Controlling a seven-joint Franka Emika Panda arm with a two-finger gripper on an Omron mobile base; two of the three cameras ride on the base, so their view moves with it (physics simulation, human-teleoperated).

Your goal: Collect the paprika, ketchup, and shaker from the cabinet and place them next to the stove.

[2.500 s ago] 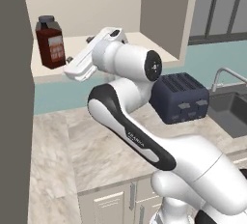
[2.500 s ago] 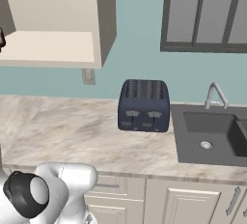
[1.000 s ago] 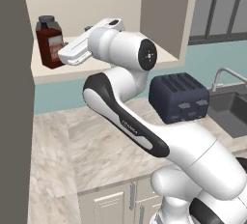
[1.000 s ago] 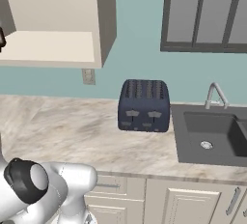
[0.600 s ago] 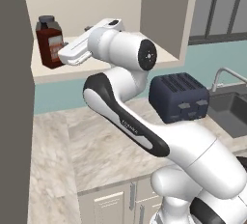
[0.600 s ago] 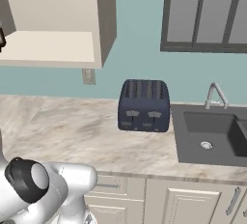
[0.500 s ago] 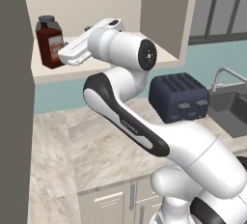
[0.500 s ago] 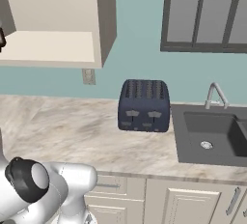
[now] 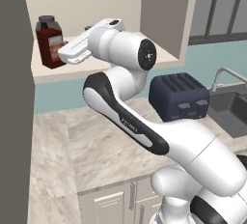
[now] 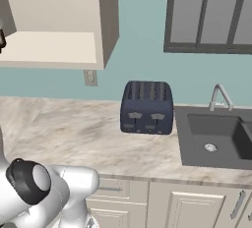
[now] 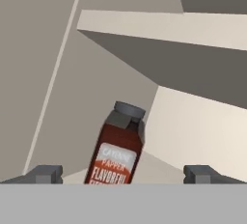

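Observation:
The ketchup (image 9: 48,43), a dark red-brown bottle with sloped shoulders, a grey-dark cap and a pale label, stands at the left end of the open cabinet's shelf (image 9: 103,67). My gripper (image 9: 62,55) reaches into the cabinet just right of it, level with its lower half. In the hand view the ketchup (image 11: 118,148) leans between my two fingertips (image 11: 44,174), a little beyond them, and the gripper (image 11: 123,175) is open with nothing in it. The paprika, the shaker and the stove are out of view.
A tall dark panel stands at the left edge. A dark ribbed toaster (image 9: 179,96) sits on the marble counter (image 9: 96,146) to the right of the cabinet, with a sink (image 10: 216,138) and faucet (image 10: 220,97) to its right.
None within the last second. Before that, the hand rose and moved left toward the bottle.

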